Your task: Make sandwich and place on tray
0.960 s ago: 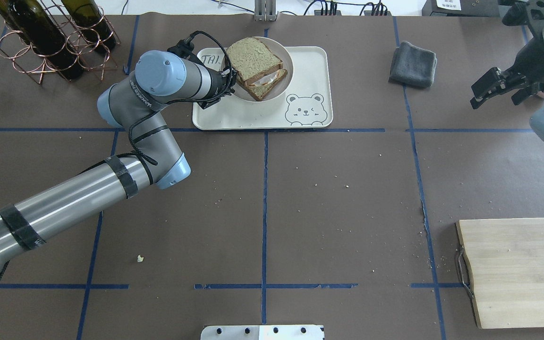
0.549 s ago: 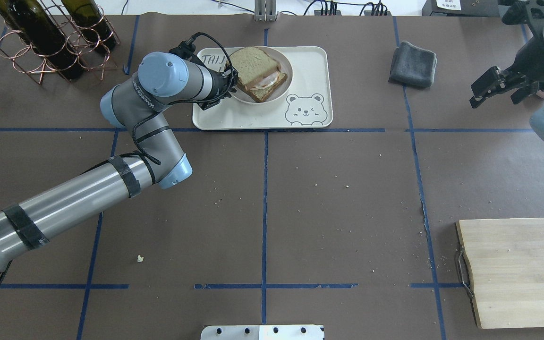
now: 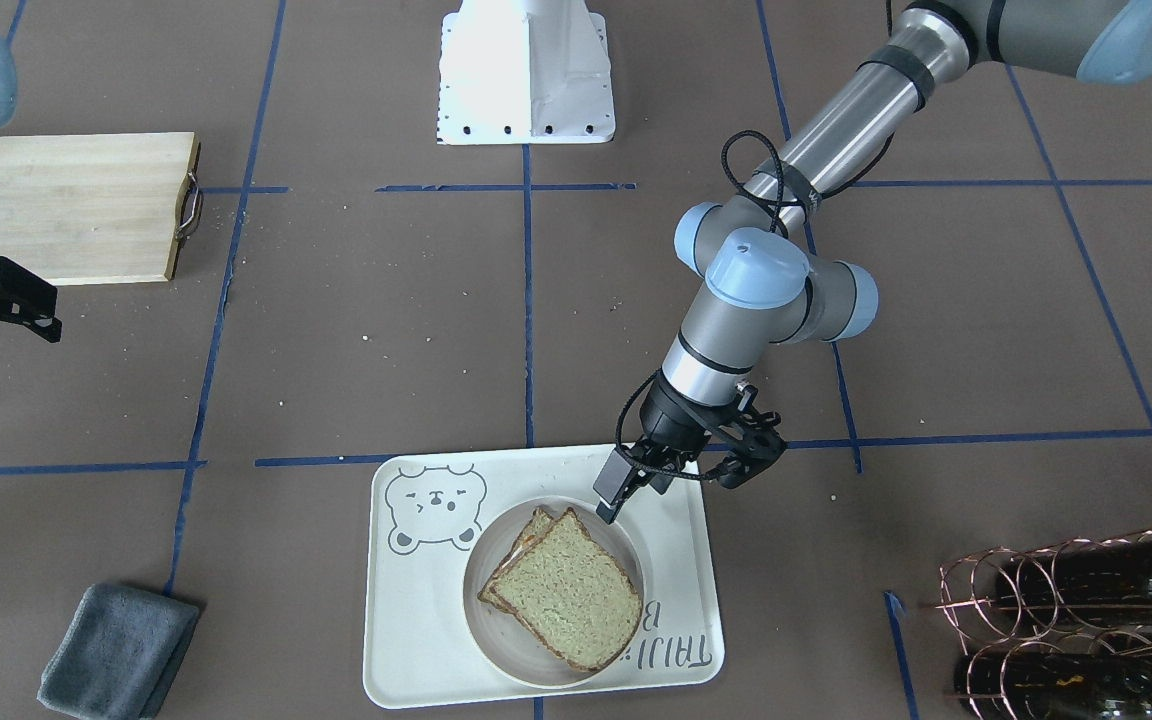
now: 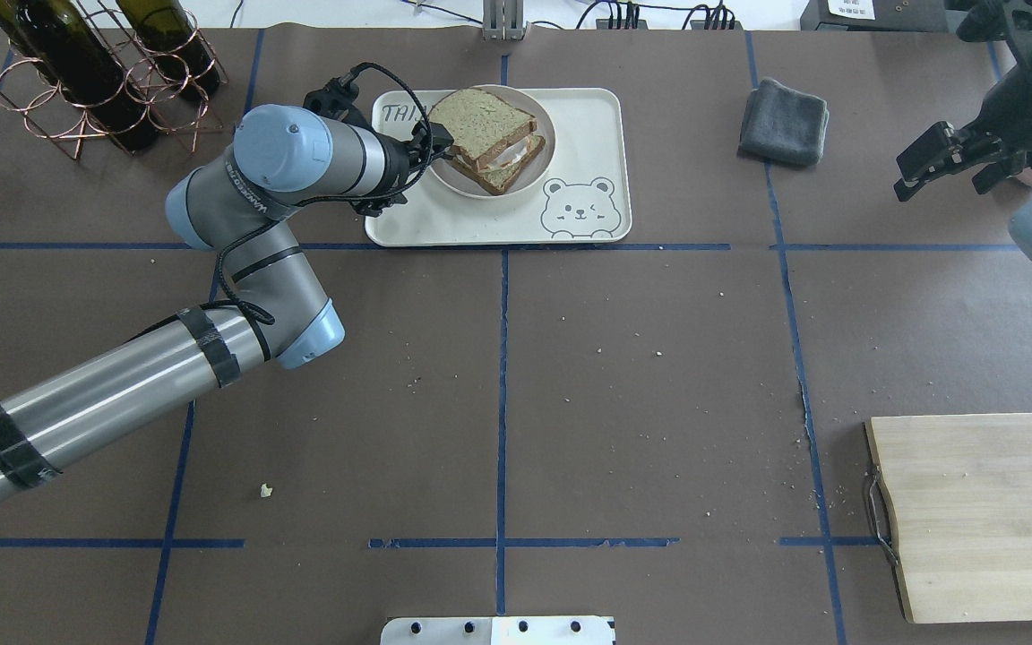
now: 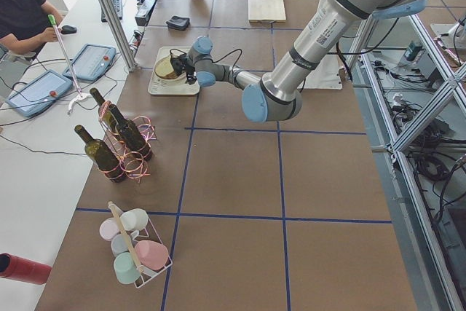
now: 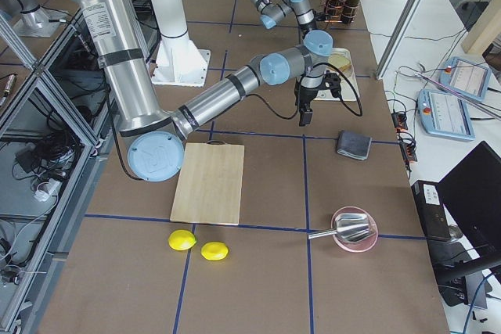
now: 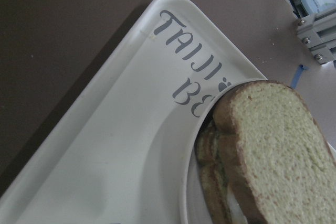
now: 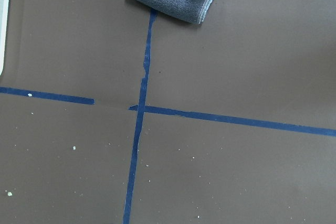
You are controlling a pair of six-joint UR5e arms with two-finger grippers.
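Exterior front-facing: left pincer open, beside sandwich

This is a robotics laboratory workcell. The table is covered in brown paper sheeting gridded with blue adhesive tape lines, a silver-and-blue jointed robot arm reaches across it, and a white bolted metal pedestal stands at 12 o'clock in the front-facing view. In the exterior left view, silver aluminium frame posts stand at 11 o'clock. A seated person in a black shirt sits at 10 o'clock beside blue-grey control consoles with red buttons, and loose black cables lie at 3 o'clock.
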